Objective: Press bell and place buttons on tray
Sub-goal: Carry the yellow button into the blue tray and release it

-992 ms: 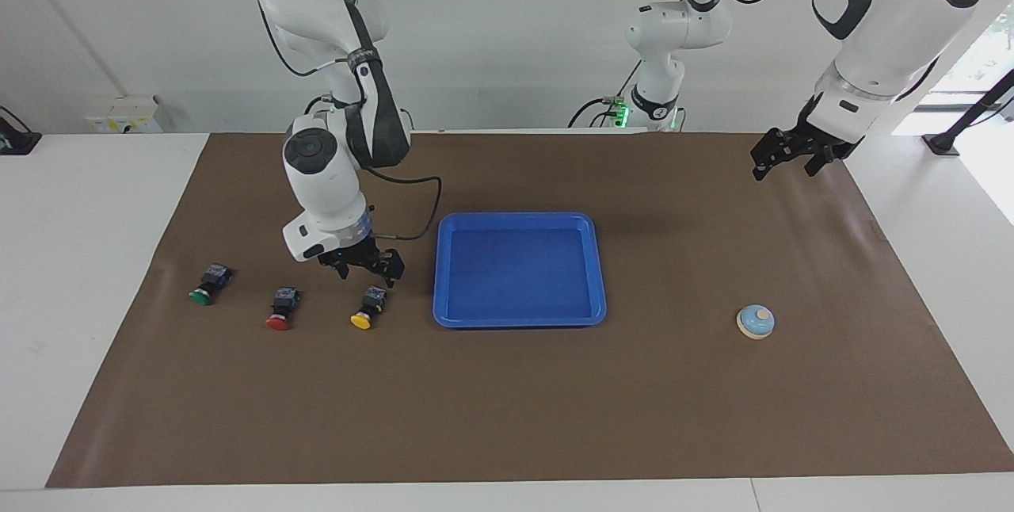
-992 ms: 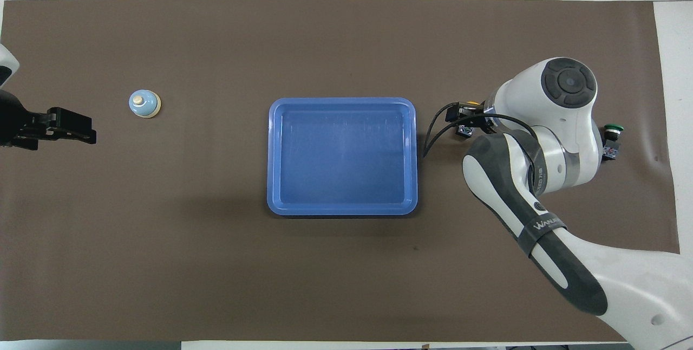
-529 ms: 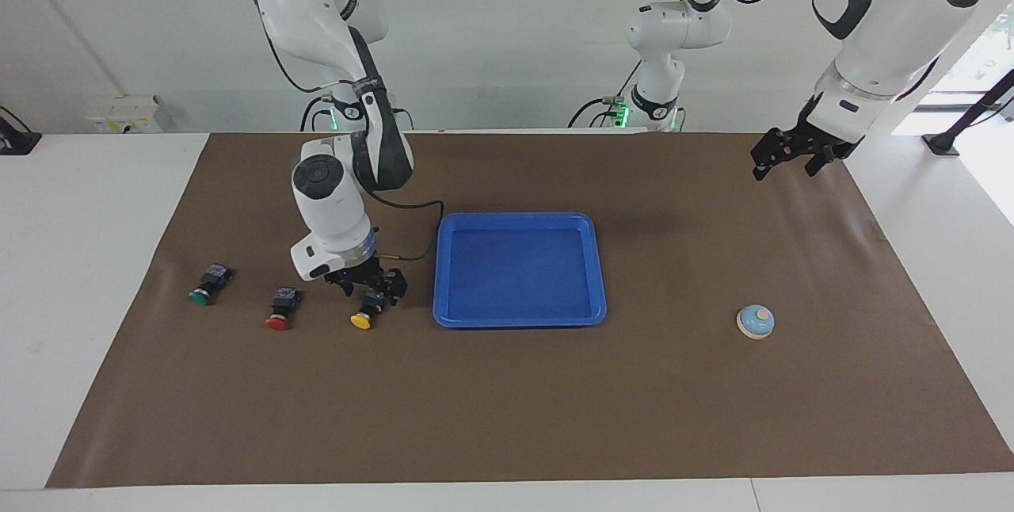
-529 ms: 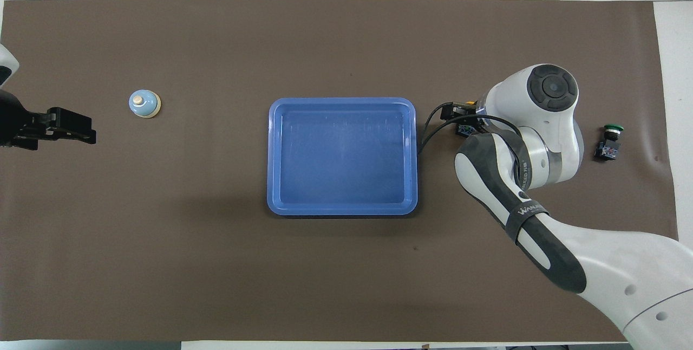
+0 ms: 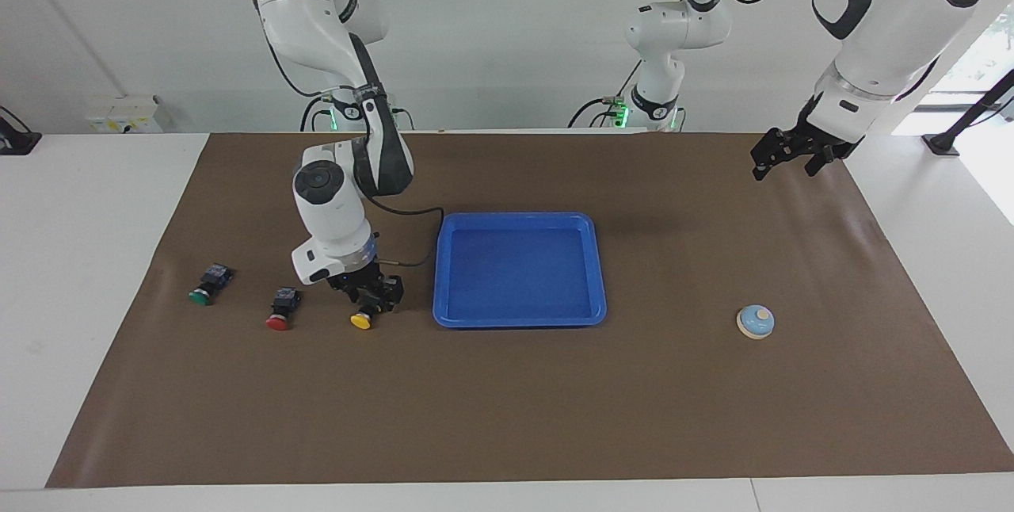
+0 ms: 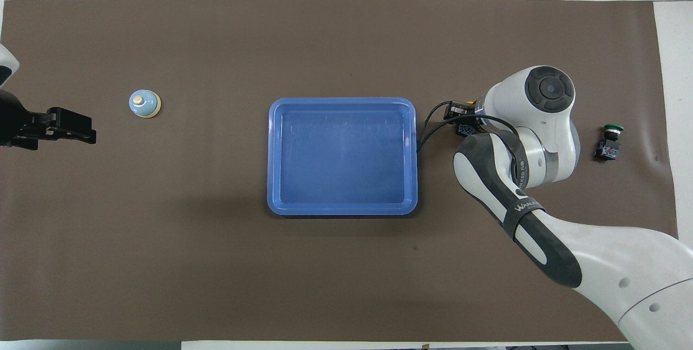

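Jaws of the right gripper straddle the yellow button left of frame centre, beside the tray; whether they have clamped it, I cannot tell. Next comes a firm pinch, then a lift. Its long axis runs cap-first toward the frame's bottom. The left gripper waits released, upper right; the bell sits lower right.

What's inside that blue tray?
Nothing shows in the tray: its whole floor is bare in both views. All three buttons lie on the mat beside it, the yellow one nearest, under the right gripper.
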